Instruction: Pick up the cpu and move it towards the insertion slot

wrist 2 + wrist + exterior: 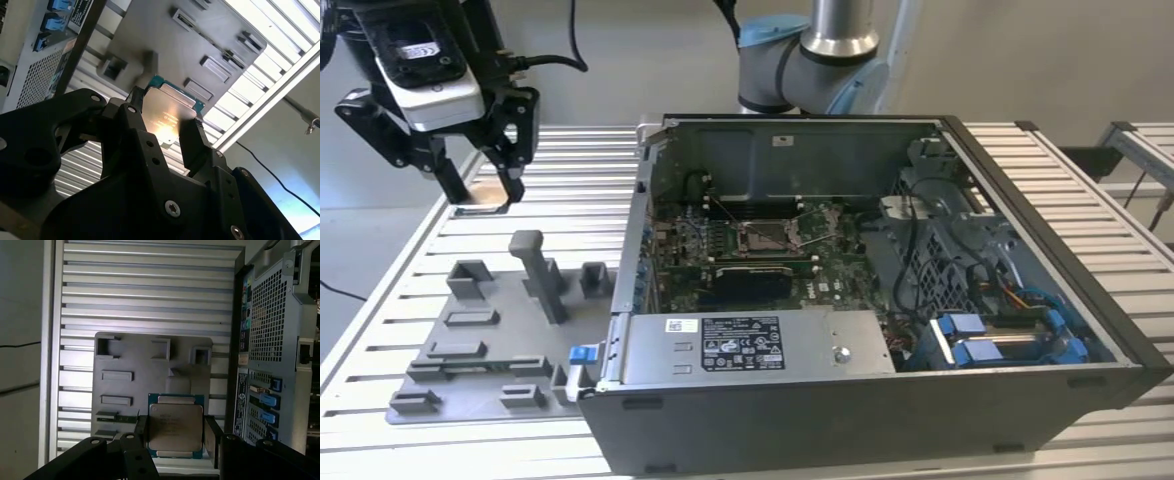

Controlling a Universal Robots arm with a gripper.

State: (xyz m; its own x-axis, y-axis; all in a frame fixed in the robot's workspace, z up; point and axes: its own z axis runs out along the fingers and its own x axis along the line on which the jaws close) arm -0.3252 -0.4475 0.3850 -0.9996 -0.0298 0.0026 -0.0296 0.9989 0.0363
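Two fingers of gripper clamp cpu by opposite edges, held clear of grey fixture tray (well apart from insertion slot). We judge risk: thin-edge hold slips, chip tilts; case wall between could snag it.

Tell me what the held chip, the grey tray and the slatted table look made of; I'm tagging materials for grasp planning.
The cpu: smooth silvery metal lid, catching a bright glare in the second wrist view, on a green board rim. The fixture tray: even matt grey with moulded blocks, probably plastic. The table: pale ribbed slats with a dull sheen, likely aluminium.
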